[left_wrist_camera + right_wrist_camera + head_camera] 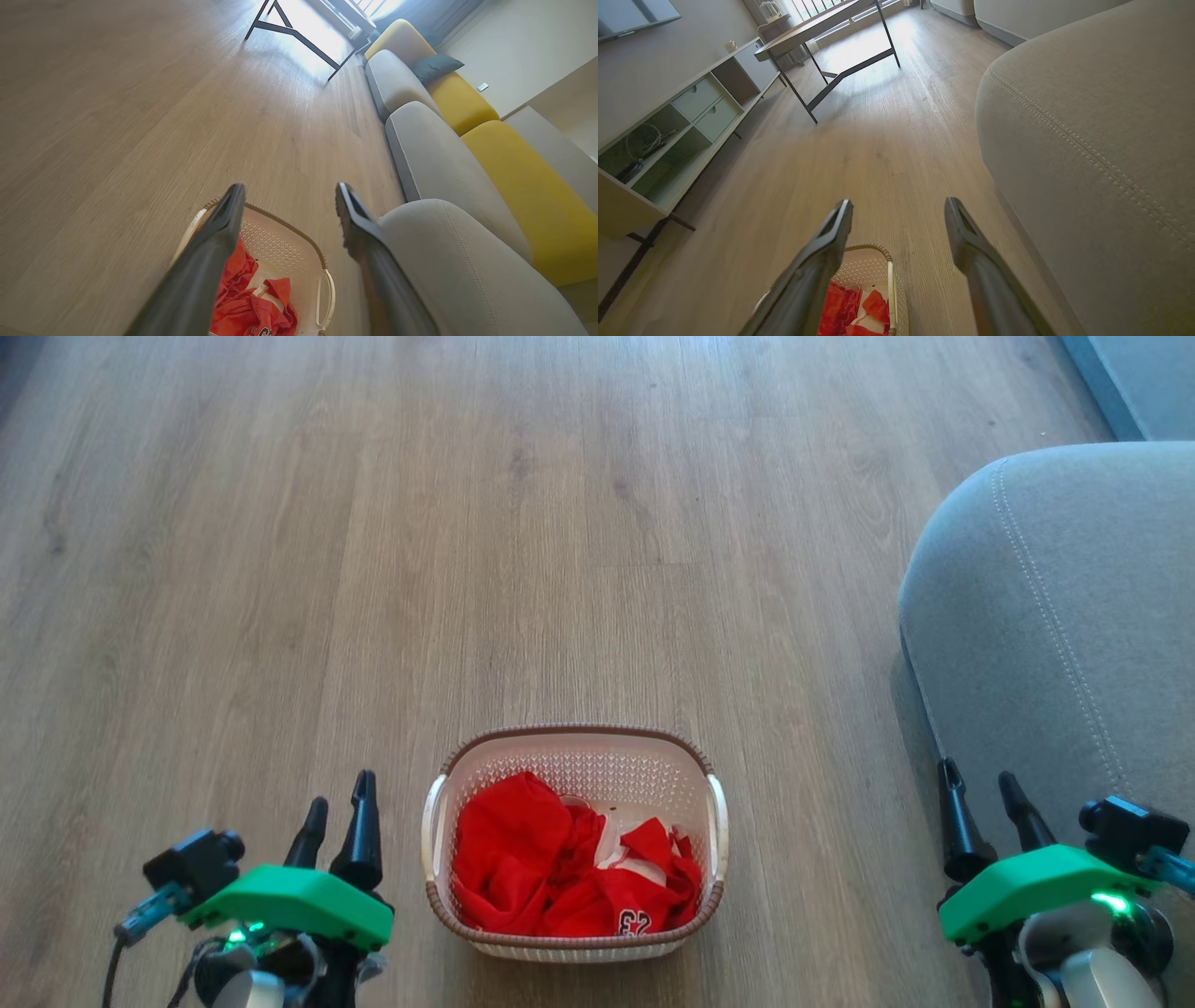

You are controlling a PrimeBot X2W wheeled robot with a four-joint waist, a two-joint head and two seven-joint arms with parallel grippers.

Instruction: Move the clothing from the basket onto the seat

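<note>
The cream basket (717,821) with a brown rim sits on the wood floor at the bottom centre of the head view. Bright red clothing (523,859) with white trim lies crumpled inside it, a white-edged 23 showing near the front. The grey seat (1055,607) fills the right side. My left gripper (338,823) hangs open to the left of the basket, my right gripper (985,803) open to its right, in front of the seat. Both are empty. In the left wrist view the basket (285,247), clothing (238,303) and seat (467,275) lie beyond the open fingers (224,224).
Wood floor (467,523) stretches ahead. The right wrist view shows a black-legged table (831,32) and a low shelf unit (677,121) on the left, the basket (893,289) below and the seat (1087,126) on the right. A grey and yellow sofa (448,140) runs along the wall.
</note>
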